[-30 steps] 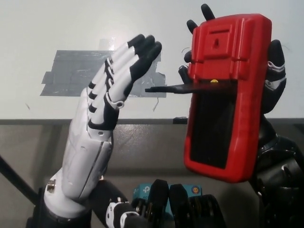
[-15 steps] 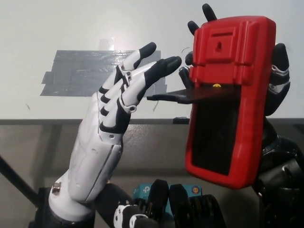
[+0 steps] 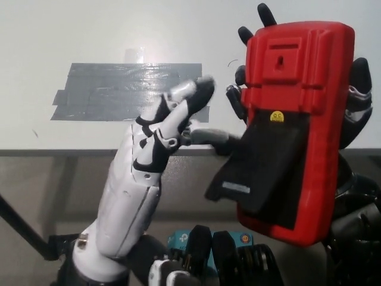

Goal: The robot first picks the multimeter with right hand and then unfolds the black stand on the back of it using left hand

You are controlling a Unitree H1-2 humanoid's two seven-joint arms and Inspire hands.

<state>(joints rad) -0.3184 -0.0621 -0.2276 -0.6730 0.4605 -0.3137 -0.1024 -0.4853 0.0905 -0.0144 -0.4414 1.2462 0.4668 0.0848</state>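
So the right hand (image 3: 351,113) has the multimeter (image 3: 292,119) clamped from behind, held up off the table (image 3: 59,36) on the right side with its back turned toward the camera, which makes sense because that's the face the stand (image 3: 256,167) lives on. Black fingertips poke out over the top and along both edges of the red case, so the grip looks solid and leaves the middle of the back free. The stand is swung partway out, its lower end angled off to the left while the upper end stays hinged near the little yellow sticker (image 3: 277,116). The left hand (image 3: 155,161) comes up from the near left, fingers loosely curled and not gripping anything, tips right up at the stand's left edge, one looks like it's touching or hooked under it, though motion blur makes that hard to call. My read is the folding shut is underway but not finished. Behind on the table there's a grey tape patch (image 3: 128,89), which I'd guess marks where the meter sits.
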